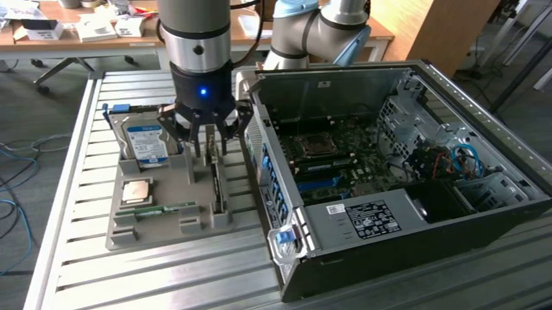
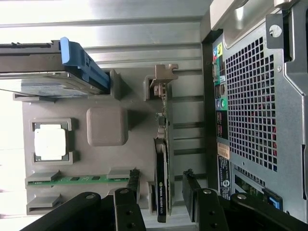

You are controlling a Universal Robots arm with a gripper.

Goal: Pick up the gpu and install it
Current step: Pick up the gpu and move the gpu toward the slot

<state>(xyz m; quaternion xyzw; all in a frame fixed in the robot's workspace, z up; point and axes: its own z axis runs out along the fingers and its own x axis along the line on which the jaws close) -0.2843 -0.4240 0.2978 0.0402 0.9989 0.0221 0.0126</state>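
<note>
The gpu (image 1: 217, 187) stands on its long edge in a slot of the grey holder tray (image 1: 164, 236), its silver bracket end (image 2: 163, 77) towards the far side. In the wrist view the gpu (image 2: 161, 168) appears edge-on as a thin dark card. My gripper (image 1: 207, 141) hangs straight down over the card's far half, open. Its black fingers (image 2: 127, 207) straddle the gpu with a gap on each side, so nothing is gripped. The gripper (image 2: 162, 207) is centred on the card's line.
On the same tray (image 2: 96, 159) stand a hard drive (image 1: 142, 142) with blue rails, a square processor (image 1: 138, 192) and a green memory stick (image 1: 157, 210). The open computer case (image 1: 388, 174) lies close on the exterior view's right, its motherboard (image 1: 324, 161) exposed. All of it rests on a slatted metal table (image 1: 77, 194).
</note>
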